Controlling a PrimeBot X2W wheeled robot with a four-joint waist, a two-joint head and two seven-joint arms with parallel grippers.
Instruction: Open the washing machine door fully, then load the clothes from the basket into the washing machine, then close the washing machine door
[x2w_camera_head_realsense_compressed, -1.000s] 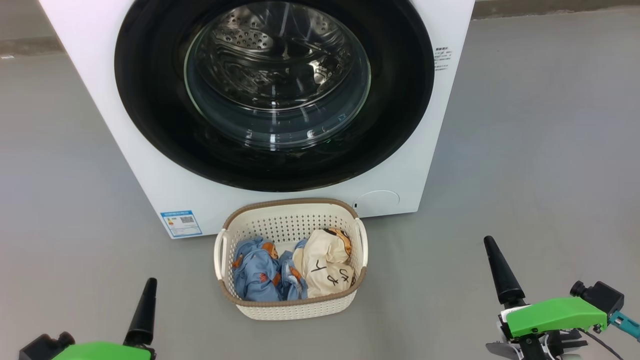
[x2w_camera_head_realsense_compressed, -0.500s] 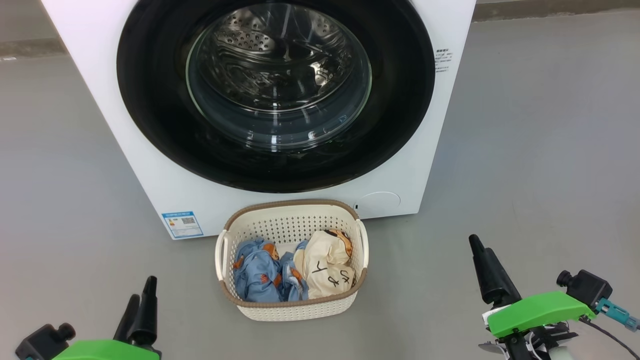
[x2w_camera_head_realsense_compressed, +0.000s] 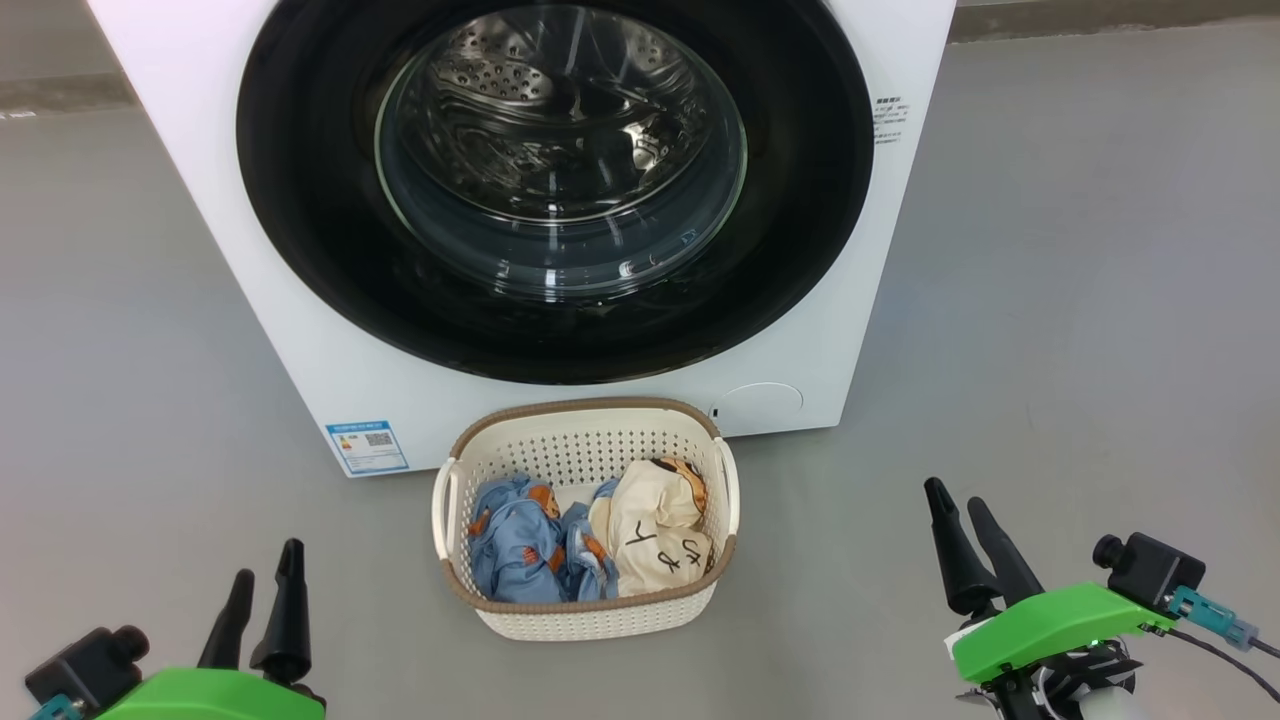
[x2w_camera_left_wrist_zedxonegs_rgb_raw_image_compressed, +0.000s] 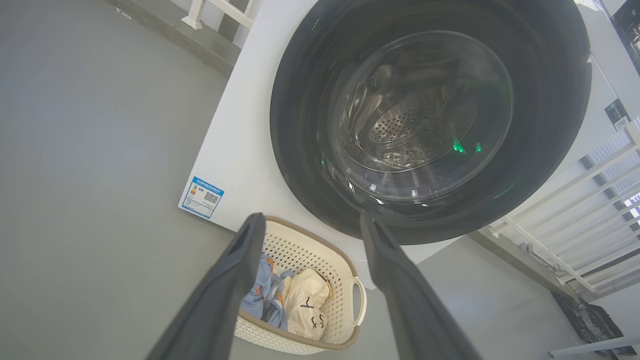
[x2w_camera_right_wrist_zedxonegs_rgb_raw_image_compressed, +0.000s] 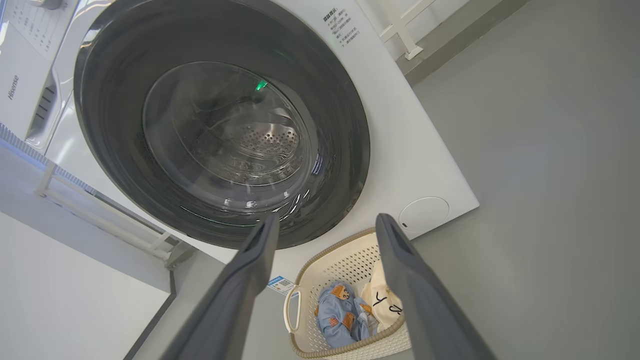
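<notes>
Either side of the basket (x2w_camera_head_realsense_compressed: 585, 405), left pincer (x2w_camera_head_realsense_compressed: 268, 560) and right pincer (x2w_camera_head_realsense_compressed: 954, 493) spread, empty, second fingers (x2w_camera_head_realsense_compressed: 1002, 552) newly visible.

I see a smooth matte grey floor (x2w_camera_head_realsense_compressed: 1080, 300), evenly lit, ending at a darker low kerb (x2w_camera_head_realsense_compressed: 1100, 16). A white slatted railing (x2w_camera_left_wrist_zedxonegs_rgb_raw_image_compressed: 550, 196) stands off to one side.

One washing machine (x2w_camera_head_realsense_compressed: 330, 380), one door (x2w_camera_head_realsense_compressed: 300, 200), one basket (x2w_camera_head_realsense_compressed: 590, 622), two garments (x2w_camera_head_realsense_compressed: 520, 555) (x2w_camera_head_realsense_compressed: 650, 535), two end effectors (x2w_camera_head_realsense_compressed: 266, 560) (x2w_camera_head_realsense_compressed: 954, 494)

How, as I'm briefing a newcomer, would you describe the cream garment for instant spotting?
Find the big white washing machine; on the floor before it sits a perforated basket. In its right half lies the cream garment, marked by black lettering, unlike the light-blue garment beside it.
</notes>
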